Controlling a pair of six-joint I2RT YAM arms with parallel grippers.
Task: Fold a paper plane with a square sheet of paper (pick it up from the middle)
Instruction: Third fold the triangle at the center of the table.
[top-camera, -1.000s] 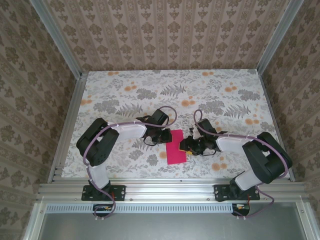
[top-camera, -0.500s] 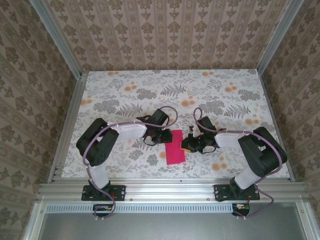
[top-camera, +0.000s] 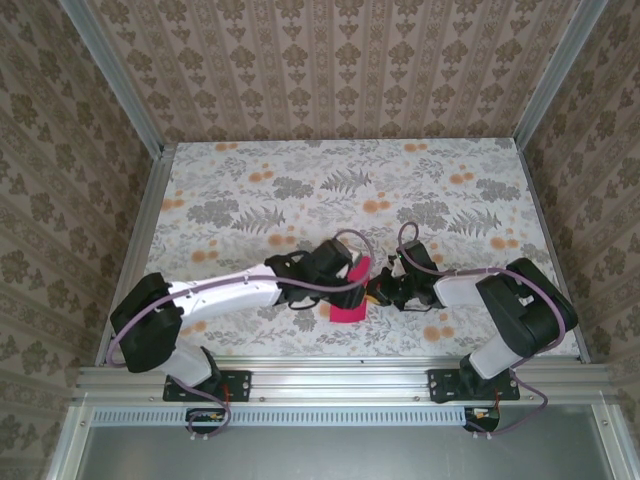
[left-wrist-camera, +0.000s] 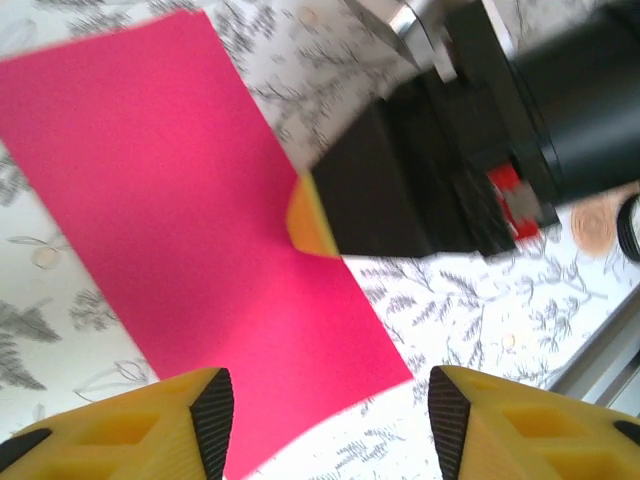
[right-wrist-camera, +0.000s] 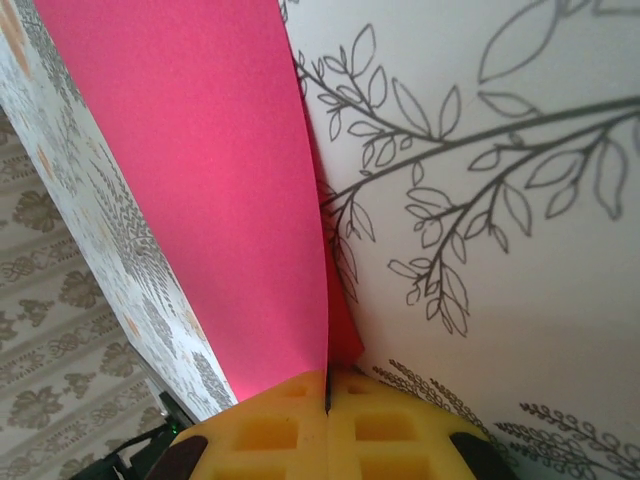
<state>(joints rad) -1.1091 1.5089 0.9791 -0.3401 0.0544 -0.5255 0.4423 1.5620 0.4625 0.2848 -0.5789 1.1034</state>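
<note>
1. The paper (left-wrist-camera: 170, 180) lies on the table (top-camera: 250, 180) close to the near edge, about midway between the left and right edges. From above it reads as a magenta oblong rather than a square.
2. Its near end rests flat on the flowered cloth. The part by the right hand (right-wrist-camera: 327, 395) is raised off the table and stands at a slant.
3. The right hand is closed on the paper's right edge, with its two yellow pads meeting and the sheet pinched between them. At the pinch a second, darker pink layer shows behind the raised one. Whether that is a fold I cannot tell.
4. The left hand (left-wrist-camera: 330, 400) hovers over the near part of the paper. Its fingers stand a fair way apart and grip nothing, and a corner of the sheet shows between them in its wrist view. Whether the tips touch the sheet I cannot tell.
5. The left arm reaches from the near-left corner across to the middle of the table. The right arm bends back from the near-right corner. The two hands sit just beside each other at the paper.
</note>
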